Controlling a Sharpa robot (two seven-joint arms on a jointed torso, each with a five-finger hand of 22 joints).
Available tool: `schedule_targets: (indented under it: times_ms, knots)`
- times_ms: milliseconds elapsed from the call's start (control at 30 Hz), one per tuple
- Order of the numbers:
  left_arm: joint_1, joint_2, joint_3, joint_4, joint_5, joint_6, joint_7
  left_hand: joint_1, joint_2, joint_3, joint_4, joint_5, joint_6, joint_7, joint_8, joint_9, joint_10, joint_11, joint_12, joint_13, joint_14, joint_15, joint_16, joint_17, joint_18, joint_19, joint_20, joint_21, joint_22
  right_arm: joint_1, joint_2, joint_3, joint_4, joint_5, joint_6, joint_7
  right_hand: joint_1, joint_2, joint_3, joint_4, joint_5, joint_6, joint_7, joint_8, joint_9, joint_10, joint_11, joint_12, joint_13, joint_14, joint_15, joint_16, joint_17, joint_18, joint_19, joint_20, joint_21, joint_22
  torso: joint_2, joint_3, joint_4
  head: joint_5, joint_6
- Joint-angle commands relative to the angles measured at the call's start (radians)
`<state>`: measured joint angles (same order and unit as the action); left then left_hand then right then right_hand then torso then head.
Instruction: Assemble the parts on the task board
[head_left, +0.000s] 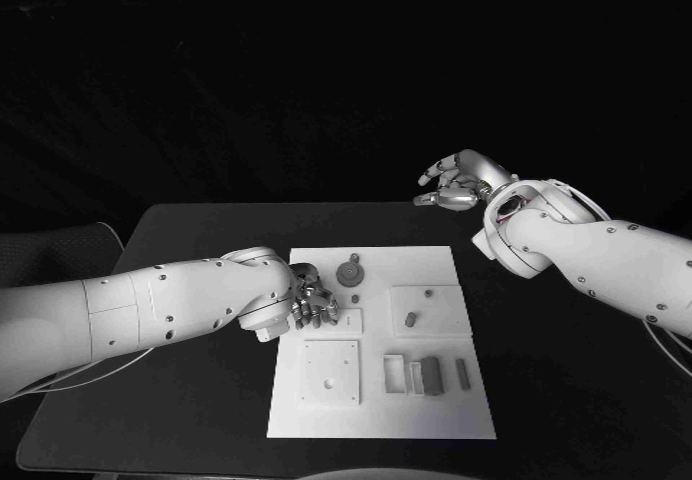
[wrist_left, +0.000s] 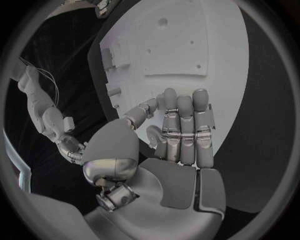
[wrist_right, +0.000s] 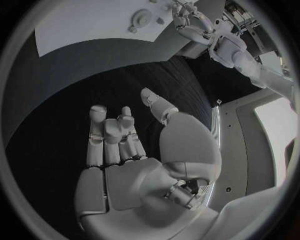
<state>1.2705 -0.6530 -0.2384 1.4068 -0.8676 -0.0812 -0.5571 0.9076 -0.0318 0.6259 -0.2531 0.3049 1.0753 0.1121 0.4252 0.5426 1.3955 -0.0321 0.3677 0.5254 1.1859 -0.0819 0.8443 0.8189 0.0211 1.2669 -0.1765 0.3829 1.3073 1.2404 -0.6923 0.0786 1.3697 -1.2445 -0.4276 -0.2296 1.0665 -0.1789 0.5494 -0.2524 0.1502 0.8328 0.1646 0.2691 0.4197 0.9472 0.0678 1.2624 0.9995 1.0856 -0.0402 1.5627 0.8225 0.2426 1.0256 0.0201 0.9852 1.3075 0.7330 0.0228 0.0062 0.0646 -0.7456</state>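
Black table (head_left: 188, 230) — left robot hand (head_left: 312, 298) over task board (head_left: 433, 420)

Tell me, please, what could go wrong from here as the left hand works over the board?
The silver left hand hangs low over the white task board, right beside the round grey geared part; a careless sweep might knock it. Its fingers are empty, so a grasp could miss. The silver right hand is raised beyond the board, too far away to steady anything.
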Motion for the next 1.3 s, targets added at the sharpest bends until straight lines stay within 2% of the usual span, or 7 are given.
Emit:
schedule_targets:
  times_ms: [33, 167, 300, 400, 567, 1033, 1300]
  knots:
    - [-0.001, 0.002, 0.000, 0.000, -0.006, 0.022, -0.002, 0.000, 0.005, 0.005, 0.002, 0.001, 0.073, -0.068, 0.003, 0.001, -0.005, -0.001, 0.007, 0.001, 0.000, -0.005, 0.007, -0.002, 0.038, -0.002, -0.006, 0.005, 0.022, 0.001, 0.000, 0.001, 0.002, 0.003, 0.014, 0.001, 0.001, 0.003, -0.002, 0.003, 0.002, -0.009, 0.014, 0.003, -0.002, -0.005, -0.002, -0.005, -0.001, -0.007, 0.001, -0.004, -0.001, 0.019, -0.003, -0.003, -0.006, 0.009, 0.000, 0.0002, 0.0003, 0.000, 0.001]
    - [-0.001, 0.003, 0.000, 0.000, -0.004, 0.022, 0.000, -0.004, -0.001, 0.002, 0.008, -0.018, 0.073, -0.069, 0.005, 0.003, -0.007, -0.002, 0.013, 0.002, -0.002, -0.006, 0.015, -0.008, 0.038, -0.002, -0.007, 0.006, 0.021, 0.001, 0.000, 0.001, 0.003, 0.003, 0.015, 0.001, 0.001, 0.003, -0.002, 0.003, 0.002, -0.009, 0.014, 0.003, -0.002, -0.005, -0.002, -0.005, -0.001, -0.007, 0.001, -0.004, -0.001, 0.019, -0.003, -0.003, -0.006, 0.009, 0.000, -0.0002, 0.0001, 0.000, 0.002]
    - [-0.001, 0.003, 0.000, 0.000, -0.003, 0.016, 0.002, -0.008, -0.029, -0.003, 0.037, -0.188, 0.071, -0.069, 0.008, 0.005, -0.017, -0.003, 0.029, 0.001, -0.011, -0.008, 0.037, -0.035, 0.037, -0.004, -0.009, 0.006, 0.020, 0.000, 0.000, 0.001, 0.002, 0.003, 0.017, 0.000, 0.001, 0.003, -0.002, 0.003, 0.002, -0.009, 0.014, 0.003, -0.002, -0.006, -0.001, -0.006, -0.002, -0.007, 0.001, -0.004, -0.002, 0.019, -0.003, -0.003, -0.006, 0.009, 0.000, -0.0003, 0.0001, 0.000, 0.002]
    - [-0.001, 0.003, 0.000, -0.001, -0.002, 0.013, 0.004, -0.026, -0.064, -0.014, 0.062, -0.255, 0.069, -0.068, 0.008, 0.006, -0.021, -0.001, 0.033, -0.001, -0.016, -0.007, 0.044, -0.045, 0.036, -0.005, -0.009, 0.005, 0.020, 0.000, 0.000, 0.001, 0.001, 0.003, 0.017, 0.000, 0.001, 0.003, -0.002, 0.003, 0.002, -0.009, 0.014, 0.003, -0.002, -0.006, -0.001, -0.006, -0.002, -0.008, 0.001, -0.004, -0.002, 0.019, -0.004, -0.003, -0.006, 0.009, 0.000, -0.0005, 0.0000, 0.000, 0.003]
    - [-0.001, 0.003, 0.000, -0.001, 0.002, 0.009, 0.007, -0.061, -0.104, -0.035, 0.089, -0.257, 0.065, -0.067, 0.009, 0.008, -0.024, 0.000, 0.034, -0.003, -0.019, -0.006, 0.048, -0.050, 0.037, -0.007, -0.008, 0.003, 0.019, 0.000, 0.000, 0.001, 0.000, 0.003, 0.019, 0.000, 0.001, 0.003, -0.002, 0.003, 0.002, -0.010, 0.014, 0.003, -0.002, -0.006, -0.001, -0.006, -0.002, -0.008, 0.001, -0.004, -0.002, 0.019, -0.004, -0.003, -0.007, 0.008, 0.000, -0.0005, 0.0005, 0.000, 0.003]
    - [-0.001, -0.007, 0.000, 0.001, 0.005, -0.009, 0.013, -0.121, -0.108, -0.136, 0.072, -0.256, 0.055, -0.067, 0.011, 0.014, -0.032, -0.001, 0.038, -0.005, -0.030, -0.006, 0.058, -0.064, 0.042, -0.017, -0.008, -0.004, 0.017, 0.000, 0.000, 0.001, -0.002, 0.004, 0.020, -0.001, 0.001, 0.003, -0.002, 0.003, 0.002, -0.011, 0.014, 0.002, -0.003, -0.007, -0.001, -0.006, -0.003, -0.009, 0.001, -0.005, -0.002, 0.019, -0.004, -0.002, -0.007, 0.008, 0.000, -0.0004, 0.0000, 0.001, 0.005]
    - [0.000, -0.069, 0.003, 0.039, 0.077, 0.010, 0.031, -0.100, -0.110, -0.130, 0.061, -0.256, 0.041, -0.062, 0.004, 0.012, -0.046, 0.005, 0.032, -0.009, -0.041, -0.004, 0.054, -0.072, 0.042, -0.025, -0.006, -0.012, 0.015, 0.000, 0.005, 0.001, -0.025, 0.013, 0.021, 0.005, 0.001, 0.003, -0.002, 0.003, 0.002, -0.012, 0.014, 0.002, -0.003, -0.008, -0.001, -0.006, -0.003, -0.009, 0.001, -0.005, -0.002, 0.019, -0.005, -0.002, -0.007, 0.009, -0.003, 0.0002, 0.0002, 0.002, 0.016]
